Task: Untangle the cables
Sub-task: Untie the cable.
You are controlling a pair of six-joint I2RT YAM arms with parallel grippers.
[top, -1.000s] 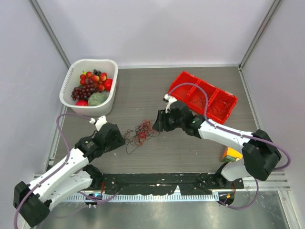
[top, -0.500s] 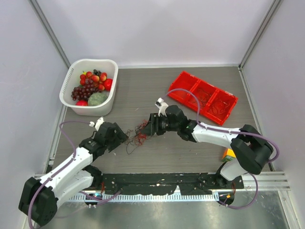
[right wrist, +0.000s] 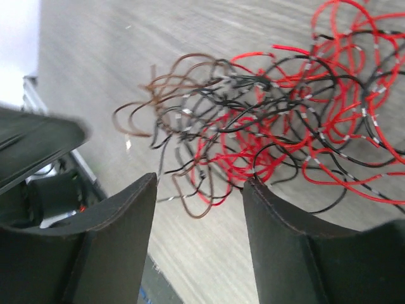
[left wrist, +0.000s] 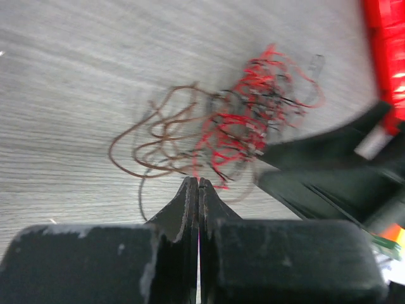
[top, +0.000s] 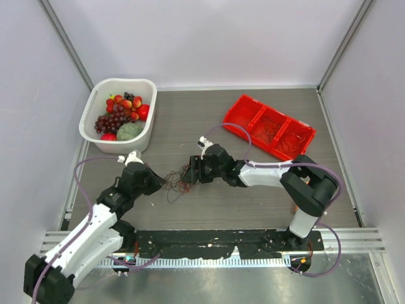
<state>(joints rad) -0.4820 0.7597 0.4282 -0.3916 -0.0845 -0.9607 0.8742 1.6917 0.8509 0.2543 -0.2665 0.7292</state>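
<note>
The cables (top: 180, 178) are a small tangle of thin red, black and brown wires on the grey wood-grain table between the two arms. My left gripper (top: 161, 183) sits at the tangle's left edge. In the left wrist view its jaws (left wrist: 199, 183) are pressed together at the near rim of the cables (left wrist: 237, 126), and a red strand runs into the tips. My right gripper (top: 190, 173) is low over the tangle's right side. In the right wrist view it (right wrist: 199, 183) stands open, the cables (right wrist: 285, 114) spread just beyond, and one fingertip (right wrist: 253, 187) touches the red loops.
A white basket (top: 123, 81) of fruit stands at the back left. A red compartment tray (top: 235, 109) with a few wires in it lies at the back right. The lilac-grey hoses loop beside each arm. The black rail runs along the near edge.
My left gripper has closed at the tangle's left edge. The right arm has swung left and stretched low toward the tangle, its jaws opening slightly wider.
</note>
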